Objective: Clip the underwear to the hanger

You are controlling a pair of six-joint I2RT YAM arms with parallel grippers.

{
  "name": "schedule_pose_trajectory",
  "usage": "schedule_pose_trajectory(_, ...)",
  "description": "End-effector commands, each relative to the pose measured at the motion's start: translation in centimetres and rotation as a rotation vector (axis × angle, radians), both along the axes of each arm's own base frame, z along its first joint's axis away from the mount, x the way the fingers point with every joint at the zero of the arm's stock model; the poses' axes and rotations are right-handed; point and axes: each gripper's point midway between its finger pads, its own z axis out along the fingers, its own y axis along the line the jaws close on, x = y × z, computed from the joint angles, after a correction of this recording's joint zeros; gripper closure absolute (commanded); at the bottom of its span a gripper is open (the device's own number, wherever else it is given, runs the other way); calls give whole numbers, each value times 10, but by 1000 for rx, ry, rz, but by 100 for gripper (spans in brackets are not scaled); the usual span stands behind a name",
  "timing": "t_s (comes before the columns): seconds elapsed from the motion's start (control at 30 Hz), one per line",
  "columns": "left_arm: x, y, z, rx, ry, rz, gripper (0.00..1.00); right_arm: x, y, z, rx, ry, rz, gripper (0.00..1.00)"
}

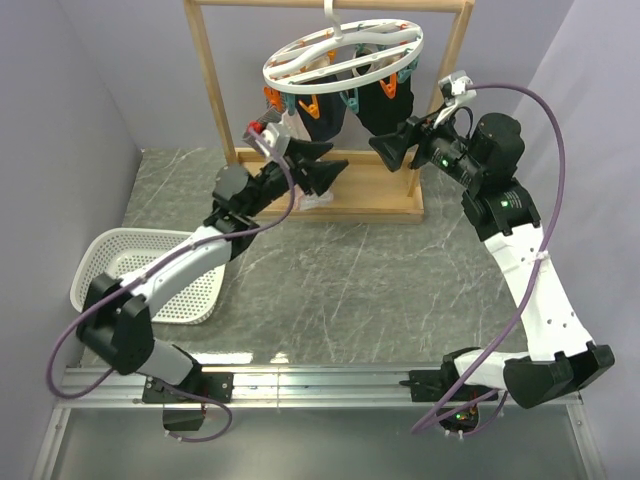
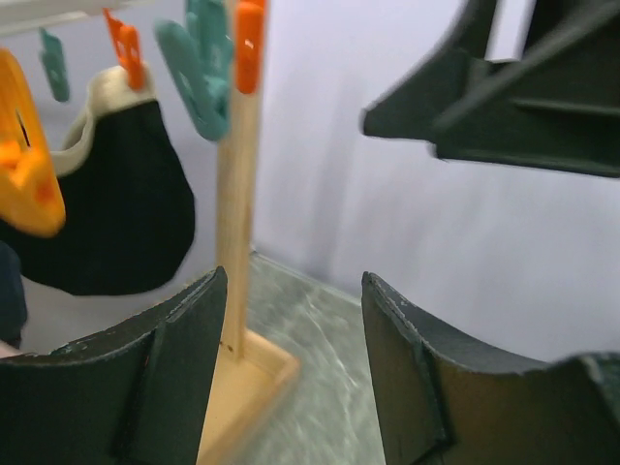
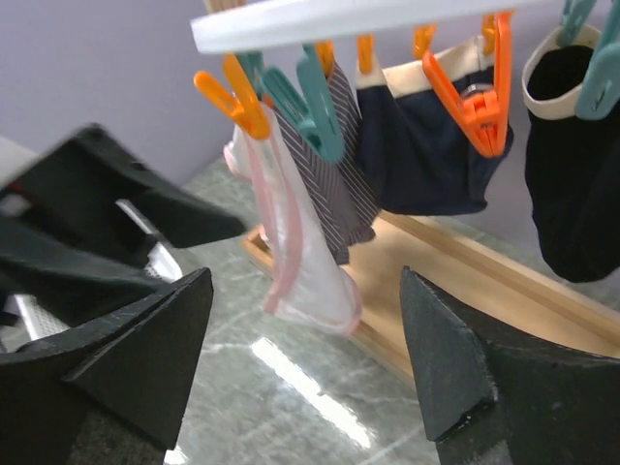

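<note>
Underwear (image 3: 305,262) hangs clipped to hanger (image 3: 339,21) beside striped cloth (image 3: 344,170) and dark garments (image 3: 426,155), above table (image 1: 350,285) far edge. Left gripper (image 2: 295,291), right gripper (image 3: 305,286): jaws apart, empty, near wooden rack (image 1: 370,202).

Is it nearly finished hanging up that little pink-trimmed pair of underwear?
Not yet: the underwear hangs from an orange clip under the white hanger. In hand: nothing. The left gripper and the right gripper are both open and empty near the hanger. Left: probably more clipping at the hanger, as I can see only one clip holding it.
</note>
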Motion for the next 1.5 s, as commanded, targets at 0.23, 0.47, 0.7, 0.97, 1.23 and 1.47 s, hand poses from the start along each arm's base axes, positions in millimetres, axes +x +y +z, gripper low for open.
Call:
schedule_pose_trajectory(0.23,46,-22,77,-198,-206,165,37,13,-6,62,147,-77,-71,14)
schedule_pose_trajectory(0.47,71,-31,82,-232,-233,211,39,10,3,87,185,-127,-10,15)
schedule_pose_trajectory(0.7,73,-40,90,-239,-255,182,61,25,7,91,179,-140,-20,18)
schedule_pose_trajectory(0.97,63,-37,88,-216,-274,174,78,36,37,77,56,-182,-70,21)
schedule_pose_trajectory(1.23,58,-35,86,-198,-282,167,83,40,48,71,17,-198,-98,23)
schedule_pose_trajectory(1.47,54,-34,89,-194,-286,154,84,53,48,68,-11,-188,-128,26)
